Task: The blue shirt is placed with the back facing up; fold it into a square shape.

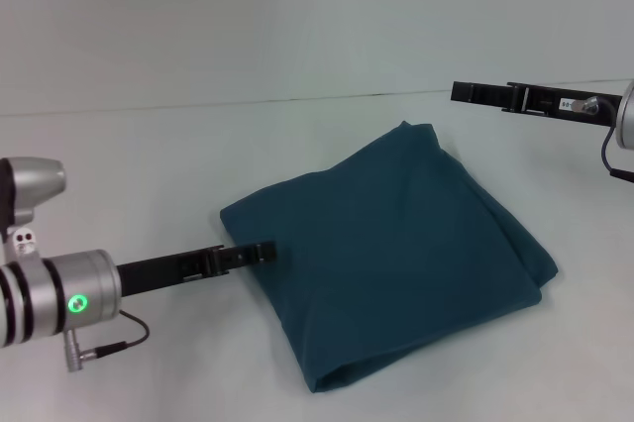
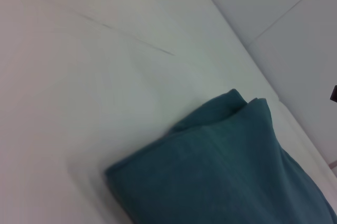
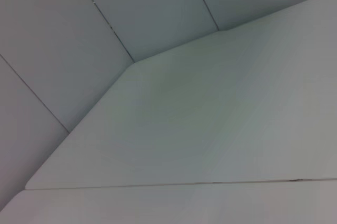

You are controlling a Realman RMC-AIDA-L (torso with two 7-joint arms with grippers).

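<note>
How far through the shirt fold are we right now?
Mostly done, it seems: the blue shirt lies on the table as a compact, roughly square stack with layered edges. In hand: nothing is gripped; the left gripper sits at the shirt's near-left edge, and the right gripper hangs beyond its far corner. Left: perhaps tidying that edge and pulling the arms away.

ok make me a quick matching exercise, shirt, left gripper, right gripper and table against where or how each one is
Things:
1. shirt
2. left gripper
3. right gripper
4. table

States:
A. raised at the far right, away from the cloth
B. white, bare around the cloth
C. folded into a rough square, plain side up
D. low at the cloth's left edge

Pairs: 1-C, 2-D, 3-A, 4-B
</note>
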